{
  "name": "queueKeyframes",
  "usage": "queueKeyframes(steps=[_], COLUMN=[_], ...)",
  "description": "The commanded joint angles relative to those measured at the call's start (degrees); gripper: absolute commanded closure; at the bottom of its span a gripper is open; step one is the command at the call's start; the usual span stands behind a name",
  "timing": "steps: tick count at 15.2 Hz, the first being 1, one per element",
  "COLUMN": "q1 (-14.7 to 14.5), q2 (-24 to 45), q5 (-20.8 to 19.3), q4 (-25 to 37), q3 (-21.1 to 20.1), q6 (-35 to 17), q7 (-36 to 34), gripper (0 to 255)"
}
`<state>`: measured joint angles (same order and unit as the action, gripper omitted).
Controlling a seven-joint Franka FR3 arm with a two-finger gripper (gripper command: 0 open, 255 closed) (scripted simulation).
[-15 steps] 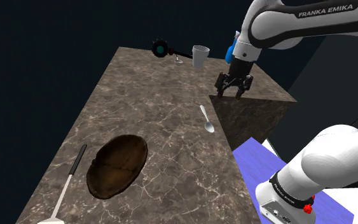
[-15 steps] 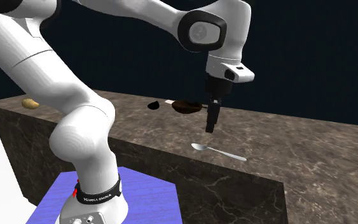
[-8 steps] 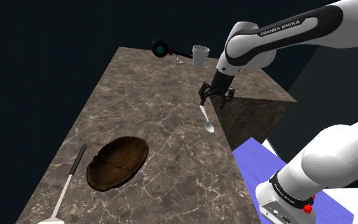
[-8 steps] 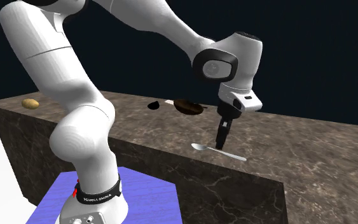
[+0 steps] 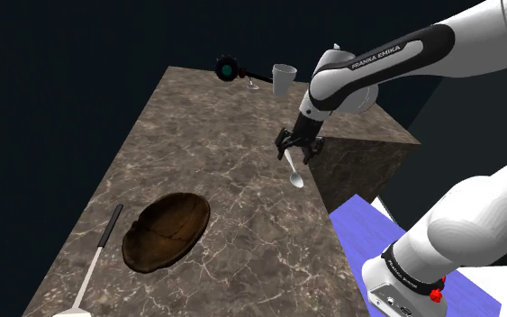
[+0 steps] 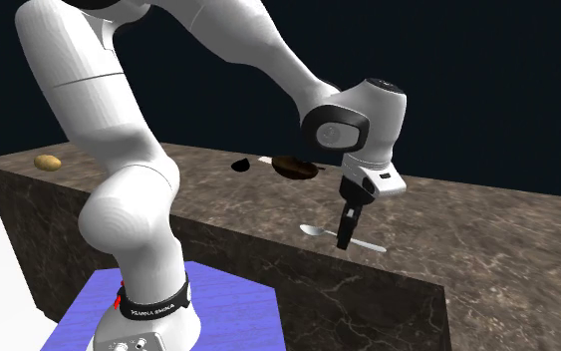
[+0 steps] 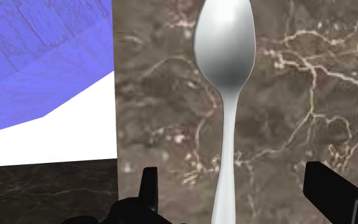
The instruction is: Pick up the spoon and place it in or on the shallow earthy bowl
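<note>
Gripper (image 5: 297,149) hangs low over spoon (image 5: 293,169) handle, jaws open, astride it without touching. Spoon lies flat on counter (image 5: 197,135), well apart from bowl (image 5: 166,230). Its long axis crosses finger gap squarely, apparently lined up for closing.

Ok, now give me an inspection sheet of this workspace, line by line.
Surface: dark marbled counter, flat.
Job's things: spoon lying near the counter edge; brown shallow bowl apart from it, empty.
Clutter: long-handled utensil beside bowl; white cup and black round object at far end.
Grippers: tool open, fingers straddling spoon handle, not touching.
Cables: nothing seen.
Surroundings: blue mat beside the counter; black area beyond.
</note>
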<state>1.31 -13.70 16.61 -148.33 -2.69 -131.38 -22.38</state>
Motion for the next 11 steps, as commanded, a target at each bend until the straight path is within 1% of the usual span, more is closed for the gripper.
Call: queueKeyframes(steps=[1,7,8,11], q1=[-0.1,-0.1,-0.1,-0.09], q2=[0.45,0.45,0.45,0.52], q5=[0.21,0.21,0.21,0.21], q4=[-0.33,-0.32,-0.32,-0.27], q3=[-0.06,-0.06,-0.06,-0.06], q6=[-0.81,-0.8,-0.8,-0.82], q7=[0.14,0.15,0.15,0.15], gripper=[0,0,255,255])
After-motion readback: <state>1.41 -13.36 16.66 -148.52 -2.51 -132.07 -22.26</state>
